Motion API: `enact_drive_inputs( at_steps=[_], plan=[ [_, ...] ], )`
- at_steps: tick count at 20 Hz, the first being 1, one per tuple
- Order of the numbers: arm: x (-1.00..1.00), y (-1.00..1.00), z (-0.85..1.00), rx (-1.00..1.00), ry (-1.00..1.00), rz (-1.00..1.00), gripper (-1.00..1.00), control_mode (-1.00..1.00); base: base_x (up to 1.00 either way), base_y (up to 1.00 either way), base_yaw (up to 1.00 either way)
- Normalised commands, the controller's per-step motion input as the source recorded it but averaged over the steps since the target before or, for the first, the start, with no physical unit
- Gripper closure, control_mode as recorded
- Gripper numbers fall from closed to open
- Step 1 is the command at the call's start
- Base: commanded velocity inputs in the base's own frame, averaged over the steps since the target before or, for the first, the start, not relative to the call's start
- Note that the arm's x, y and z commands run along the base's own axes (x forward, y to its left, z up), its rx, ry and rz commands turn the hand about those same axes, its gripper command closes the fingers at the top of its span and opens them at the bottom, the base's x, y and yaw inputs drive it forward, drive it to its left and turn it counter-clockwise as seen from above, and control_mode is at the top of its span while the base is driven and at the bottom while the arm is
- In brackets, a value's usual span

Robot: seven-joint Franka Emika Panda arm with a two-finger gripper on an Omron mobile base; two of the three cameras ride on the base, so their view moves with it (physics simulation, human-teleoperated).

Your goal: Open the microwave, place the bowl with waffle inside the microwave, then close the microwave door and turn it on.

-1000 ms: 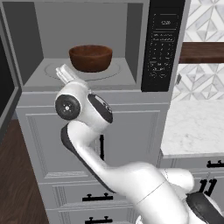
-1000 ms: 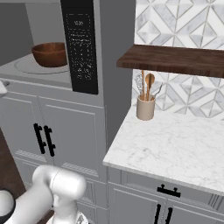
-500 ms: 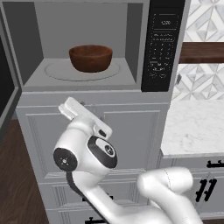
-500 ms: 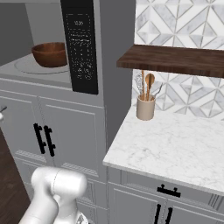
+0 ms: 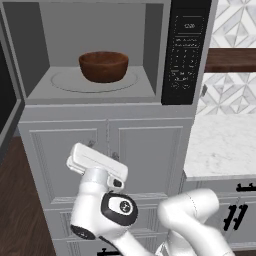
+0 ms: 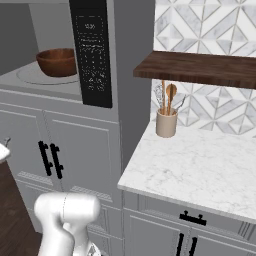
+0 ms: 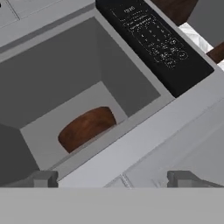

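the bowl (image 5: 103, 66) sits inside the open microwave (image 5: 100, 95), centred on the round glass turntable (image 5: 67, 82); seen again from the right base view (image 6: 57, 61) and from the hand view (image 7: 87, 127). no sight of the waffle over the bowl's rim from these angles, so cannot tell whether it lies inside. judged from that: placing done, door closing next.

the gripper (image 7: 111, 178) hangs low, in front of the grey cabinet doors (image 5: 142, 150) under the microwave, looking up and into the cavity. fingertips (image 7: 43, 178) stand wide apart with nothing between them, well clear of the bowl.

the relation that matters: the microwave door (image 5: 9, 95) swung out to the left of the cavity, showing as a dark strip at the left edge of the left base view, so up and to the left of the hand. long axis of the door upright; handle not to be made out here. likely needs a rise to cavity height and a reach left behind the door's free edge, then a push rightward toward the keypad panel (image 5: 187, 52).

writing: a small display at the top of the keypad shows pale digits, too small to read; key labels below likewise illegible. no brand visible.

a utensil crock (image 6: 166, 121) stands on the marble counter (image 6: 200, 165) to the right, well apart from the work.
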Motion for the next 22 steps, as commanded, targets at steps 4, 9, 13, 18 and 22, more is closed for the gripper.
enact_drive_inputs(
  at_steps=[4, 9, 13, 18, 22],
  plan=[
    [-0.59, 0.66, 0.00, -0.09, -0.07, 0.00, -1.00, -1.00, 0.00, 0.00, 0.00],
    [-0.41, 0.54, -0.04, -0.16, -0.27, -0.07, -1.00, -1.00, 0.00, 0.00, 0.00],
    [-0.19, 0.49, -0.01, -0.25, -0.21, -0.12, 1.00, -1.00, 0.00, 0.00, 0.00],
    [-0.02, 0.57, 0.00, -0.19, -0.18, -0.12, 1.00, -1.00, 0.00, 0.00, 0.00],
    [-0.09, 0.76, 0.08, -0.09, -0.15, -0.09, 1.00, -1.00, 0.00, 0.00, 0.00]
  ],
)
